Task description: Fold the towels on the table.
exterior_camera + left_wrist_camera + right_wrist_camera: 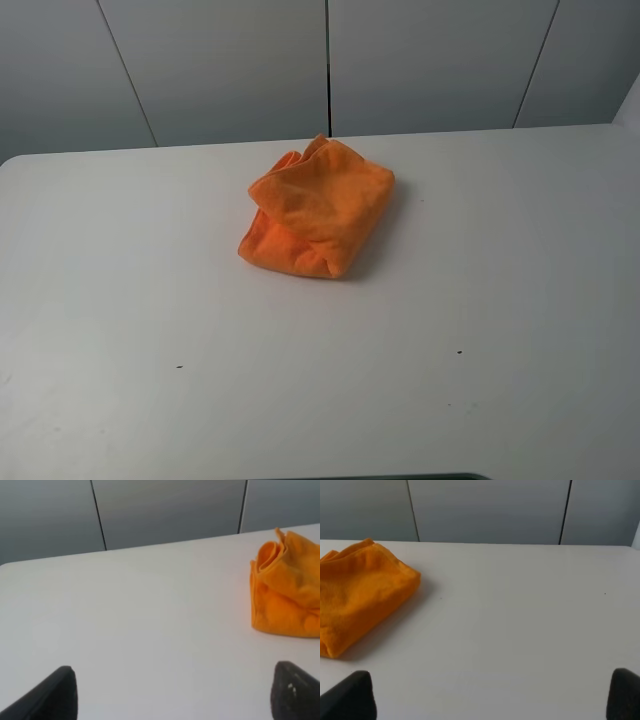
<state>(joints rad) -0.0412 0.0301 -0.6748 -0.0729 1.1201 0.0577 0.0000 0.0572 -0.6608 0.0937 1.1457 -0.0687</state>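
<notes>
Both grippers sit at the near edge of the table (120, 400), well short of the towel (318, 212). The left gripper (172, 692) shows two dark fingertips (55, 695) set wide apart with bare tabletop between them; its jaws stand open and hold nothing. The right gripper (492, 695) shows the same: fingertips (350, 697) far apart, jaws open, nothing held. Neither arm appears in the high view.

The towel lies beyond the grippers, toward the far edge of the table and close to the grey wall panels (230, 60). It rests as a compact, already doubled bundle, with loose rounded layers showing at its far-left corner and a thicker fold along its near side.

Risks, as judged from this state:
- The bundle looks fairly thick. A pinch on one edge may catch only the top layer and pull the fold open.
- The tabletop looks smooth. A sideways push may slide the towel toward the wall instead of lifting it.
- The loose corner layers may spring apart if released.

No label, brand or writing is visible on the towel or anywhere else.
</notes>
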